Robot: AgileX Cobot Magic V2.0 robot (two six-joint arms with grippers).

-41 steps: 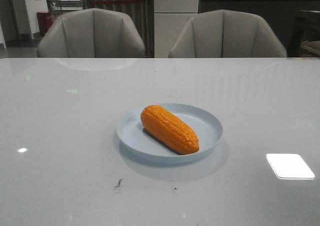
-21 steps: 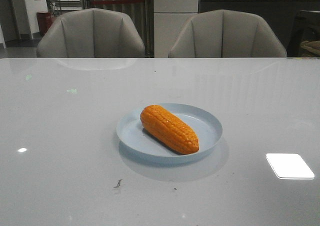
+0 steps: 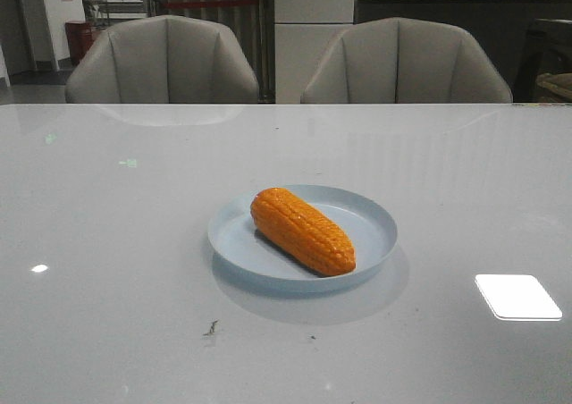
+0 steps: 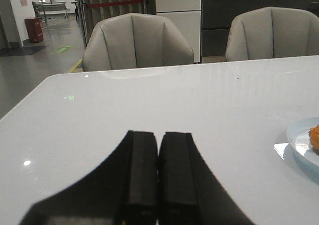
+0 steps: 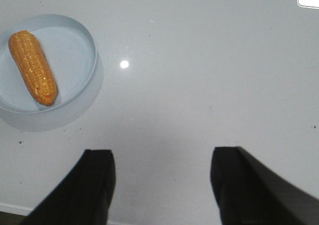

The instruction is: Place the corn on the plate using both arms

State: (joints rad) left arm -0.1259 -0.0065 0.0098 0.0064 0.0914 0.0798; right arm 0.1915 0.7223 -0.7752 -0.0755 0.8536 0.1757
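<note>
A wide, shiny, pale grey table (image 3: pixel 107 315) was seen in a dim room, with two grey padded chairs (image 3: pixel 163 60) set behind it at the far edge. Near the middle of the table a round, shallow, pale blue plate (image 3: pixel 371 225) was set, and the glossy orange corn cob with rows of kernels (image 3: pixel 301 230) was laid on it at a slant, with one end close to the near rim. The corn was touched by nothing but the plate. No arm was seen in the front view. In the left wrist view the left gripper (image 4: pixel 158 180) was held well up over the bare table, well apart from the plate, and its two black fingers were pressed together with nothing between them. In the right wrist view the right gripper (image 5: pixel 162 185) was held up above the table, off to the side of the plate, and its fingers were spread wide with nothing held. The placing step looked to be done, since the corn was lying inside the plate and was let go. Little seemed to be left. The next move would likely call only for both arms to be kept away from the plate and brought to rest, so that the corn would not be bumped or rolled off.
</note>
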